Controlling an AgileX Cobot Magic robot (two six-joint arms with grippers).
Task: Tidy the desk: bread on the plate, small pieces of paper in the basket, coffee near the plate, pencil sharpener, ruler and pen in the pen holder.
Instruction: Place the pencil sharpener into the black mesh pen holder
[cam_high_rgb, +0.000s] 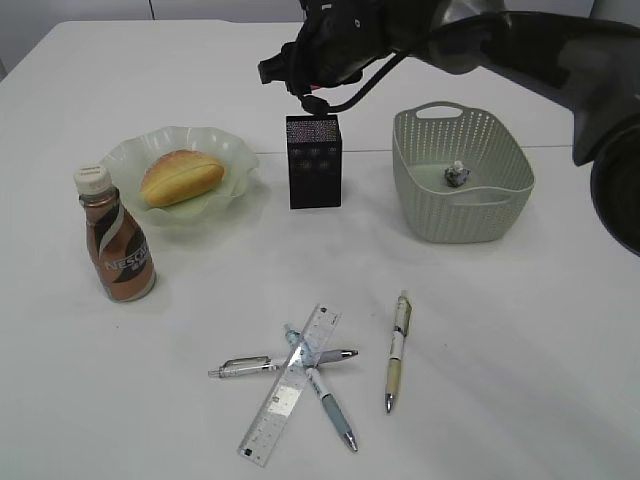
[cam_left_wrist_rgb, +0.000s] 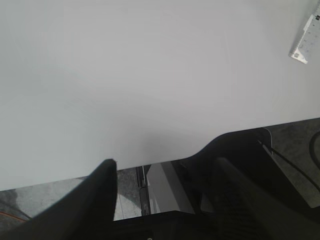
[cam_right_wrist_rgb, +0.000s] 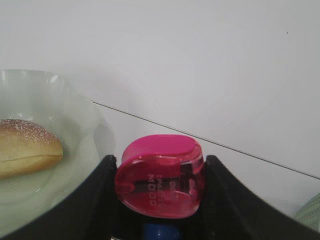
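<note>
Ruler (cam_high_rgb: 289, 385) long axis diag, far end up-right (across pens (cam_high_rgb: 320, 385)).

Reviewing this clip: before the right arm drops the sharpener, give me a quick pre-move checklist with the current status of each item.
1. Pink pencil sharpener clamped in right gripper: ok.
2. Right gripper over black pen holder: ok, roughly above.
3. Pen holder upright: ok.
4. Holder's inside free: cannot tell.
5. Left gripper empty, away from holder: ok.
6. Ruler and pens on the desk, not yet stowed: not ok.
</note>
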